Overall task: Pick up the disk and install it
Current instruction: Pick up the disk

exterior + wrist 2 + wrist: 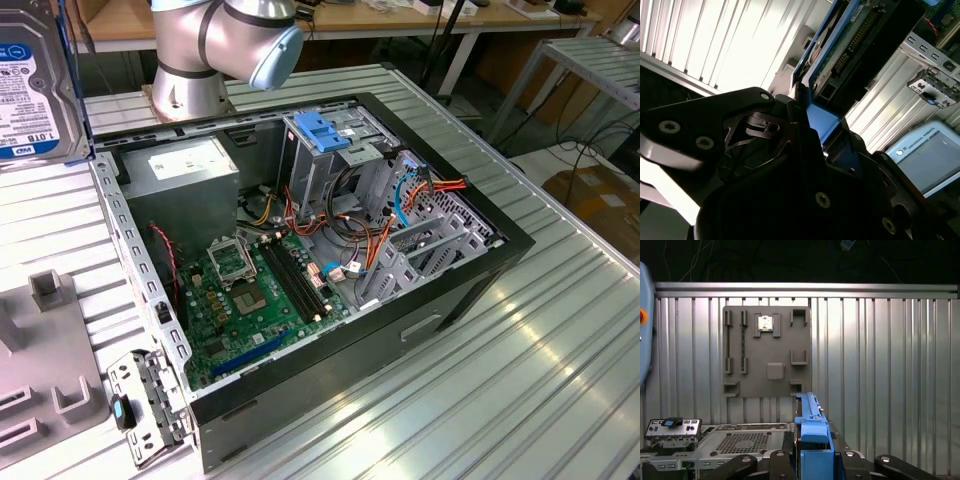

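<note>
**A:** Where is the disk (pixel 35 85)?

**B:** It is outside the computer case (pixel 450 290), past the case's wall on the exterior view's left. It hangs above the ribbed metal surface (pixel 530 380). Its white-and-blue label faces the exterior view, and the blue bracket runs along its edge.

**A:** What is the end effector doing?

**B:** In both wrist views the end effector (pixel 812 462) (pixel 822 125) is closed on the disk (pixel 810 422) (pixel 850 45). It clamps the blue bracket from both sides. In the first wrist view the disk stands edge-on in that grip. In the second wrist view the disk's circuit-board side shows.

**A:** And the case itself?

**B:** It lies open on the surface with its side off. A green motherboard (pixel 250 290) covers the case's floor. A grey power supply box (pixel 185 175) sits in the corner of the case nearest the arm's base (pixel 190 70). Just beside that box, a metal drive cage with a blue top (pixel 325 135) stands against the case's far wall, with orange and blue cables close by it.

**A:** What lies around the case?

**B:** A grey plate (pixel 40 380) (pixel 766 351) with raised blocks lies flat on the surface, beside the case on the exterior view's left. A small metal panel with a blue tab (pixel 140 405) lies just beside the case's near corner, between the case and the plate.
</note>
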### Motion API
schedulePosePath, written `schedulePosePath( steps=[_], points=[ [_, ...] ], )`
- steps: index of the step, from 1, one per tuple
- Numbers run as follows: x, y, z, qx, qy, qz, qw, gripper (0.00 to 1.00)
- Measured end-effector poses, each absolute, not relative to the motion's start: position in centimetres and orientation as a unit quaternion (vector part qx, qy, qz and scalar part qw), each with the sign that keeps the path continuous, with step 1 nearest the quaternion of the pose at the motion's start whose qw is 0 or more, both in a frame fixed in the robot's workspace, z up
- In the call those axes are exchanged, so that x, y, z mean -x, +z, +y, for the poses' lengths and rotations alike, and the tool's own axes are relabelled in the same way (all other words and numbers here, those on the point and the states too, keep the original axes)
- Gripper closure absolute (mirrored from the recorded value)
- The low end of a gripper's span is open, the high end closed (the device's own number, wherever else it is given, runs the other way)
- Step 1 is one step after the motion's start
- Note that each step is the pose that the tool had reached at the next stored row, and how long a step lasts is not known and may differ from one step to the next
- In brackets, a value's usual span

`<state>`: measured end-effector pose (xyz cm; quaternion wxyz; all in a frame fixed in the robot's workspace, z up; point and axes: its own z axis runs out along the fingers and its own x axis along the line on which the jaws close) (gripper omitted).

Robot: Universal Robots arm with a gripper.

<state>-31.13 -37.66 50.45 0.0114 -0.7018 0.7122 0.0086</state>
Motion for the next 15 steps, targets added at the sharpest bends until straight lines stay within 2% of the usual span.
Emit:
schedulePosePath(
  steps=[15],
  points=[
    [28.9, 50.5, -37.7, 0.702, 0.009, 0.712, 0.011, 0.63]
  ],
)
